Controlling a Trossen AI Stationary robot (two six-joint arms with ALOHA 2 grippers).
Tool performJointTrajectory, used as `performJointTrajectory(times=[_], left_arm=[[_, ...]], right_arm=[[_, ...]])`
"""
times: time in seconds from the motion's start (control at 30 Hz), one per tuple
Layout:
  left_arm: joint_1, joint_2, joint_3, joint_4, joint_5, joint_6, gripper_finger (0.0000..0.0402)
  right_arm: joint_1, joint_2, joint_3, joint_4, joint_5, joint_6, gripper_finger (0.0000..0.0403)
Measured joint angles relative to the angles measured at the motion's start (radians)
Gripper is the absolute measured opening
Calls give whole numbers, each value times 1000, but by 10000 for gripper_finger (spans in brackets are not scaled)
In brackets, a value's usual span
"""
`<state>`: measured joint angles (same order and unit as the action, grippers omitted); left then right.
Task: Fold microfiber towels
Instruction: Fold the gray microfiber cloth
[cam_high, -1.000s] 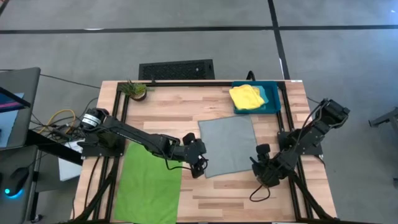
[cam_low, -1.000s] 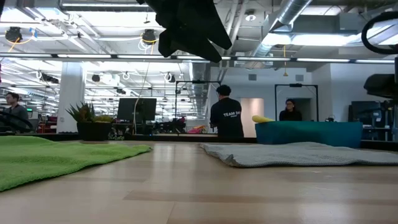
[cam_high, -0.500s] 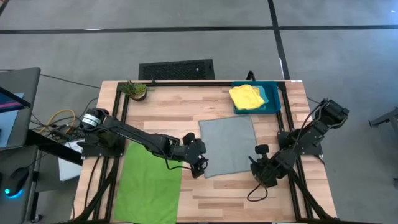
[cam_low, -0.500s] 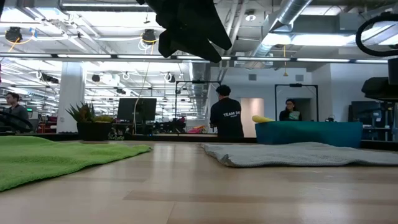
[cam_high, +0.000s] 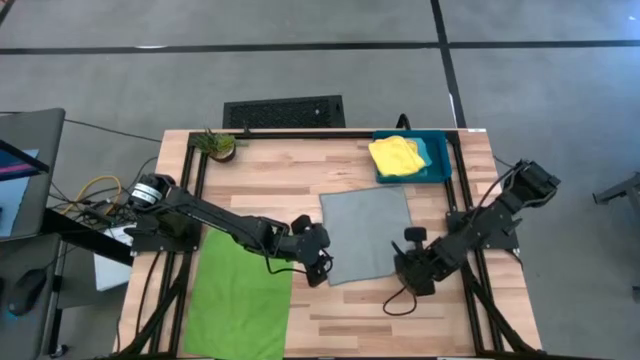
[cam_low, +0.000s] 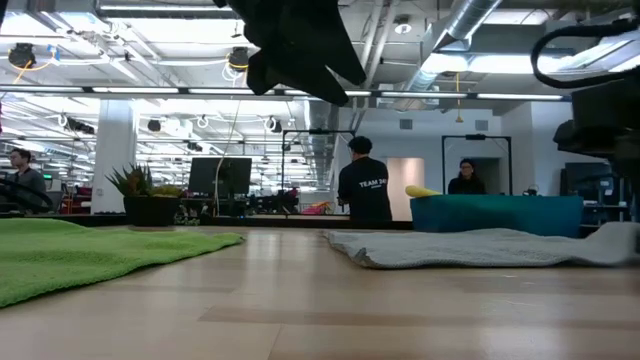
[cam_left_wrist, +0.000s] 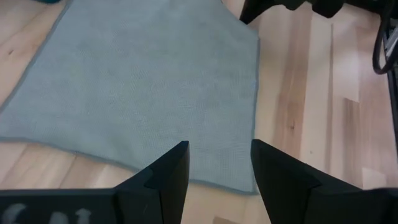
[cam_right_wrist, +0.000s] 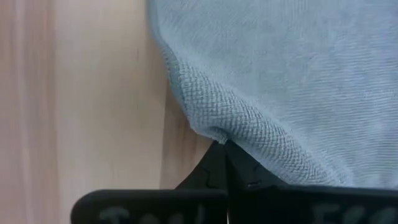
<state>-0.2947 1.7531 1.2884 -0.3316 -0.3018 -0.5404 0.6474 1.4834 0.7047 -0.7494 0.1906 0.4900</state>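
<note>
Now the grey towel lies flat in the middle of the wooden table. The right gripper is at the towel's near right corner, and its fingers are pinched tight on the edge of the cloth. The left gripper hangs at the near left corner with its fingers apart, holding nothing. The green towel lies on the left side. The yellow towel sits in the blue bin.

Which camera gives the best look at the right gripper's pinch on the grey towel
The right wrist view: the right gripper is shut on the grey towel, its edge bunched at the fingertips. The high view shows only the gripper at the towel's corner; the low view a lifted corner; the left wrist view the flat towel.
</note>
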Motion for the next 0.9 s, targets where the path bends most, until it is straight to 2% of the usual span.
performJointTrajectory(times=[0.1,0.23,0.43,0.9], left_arm=[[-9,0,0,0,9,-12,164],[-32,0,0,-1,3,101,164],[-34,2,0,0,0,134,164],[-53,126,-1,93,1,213,164]], right_arm=[[-29,-9,25,-29,-3,0,3],[-73,-43,56,-64,-15,-3,2],[-198,-114,99,-96,-76,-96,1],[-459,-237,211,-124,-85,-204,1]])
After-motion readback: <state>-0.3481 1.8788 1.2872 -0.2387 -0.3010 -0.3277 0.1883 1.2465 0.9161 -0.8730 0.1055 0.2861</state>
